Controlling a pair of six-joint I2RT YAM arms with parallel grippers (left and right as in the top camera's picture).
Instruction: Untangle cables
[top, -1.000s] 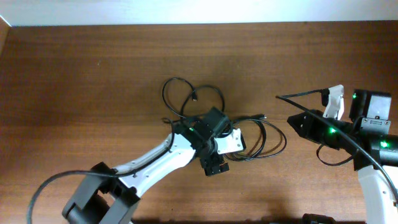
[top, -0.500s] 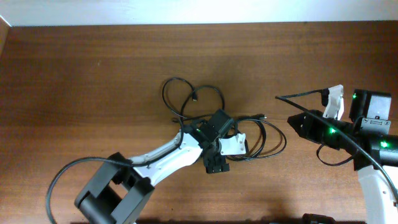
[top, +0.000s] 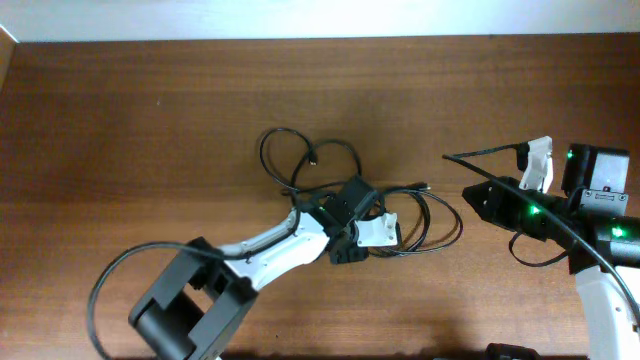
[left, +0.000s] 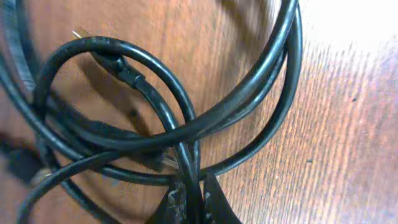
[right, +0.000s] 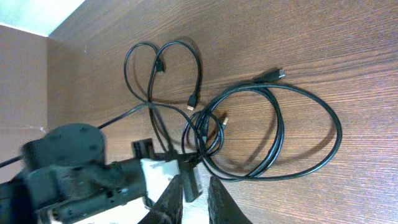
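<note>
The cables lie tangled at the table's middle, thin black loops with small plugs, and wider loops reach to the right. My left gripper sits down in the tangle. In the left wrist view the left gripper is shut on one cable strand that runs up into overlapping loops. My right gripper hovers to the right of the tangle, apart from it. In its own view the right gripper has its jaws narrowly apart with nothing between them, and the cables lie ahead of it.
The left arm stretches in from the lower left, and its white wrist block shows in the right wrist view. A thicker arm wire arcs beside the right arm. The table's left edge meets a wall.
My left gripper has shut on a cable strand after standing wide open. Its wrist has shifted slightly over the tangle. The right arm has not moved.
</note>
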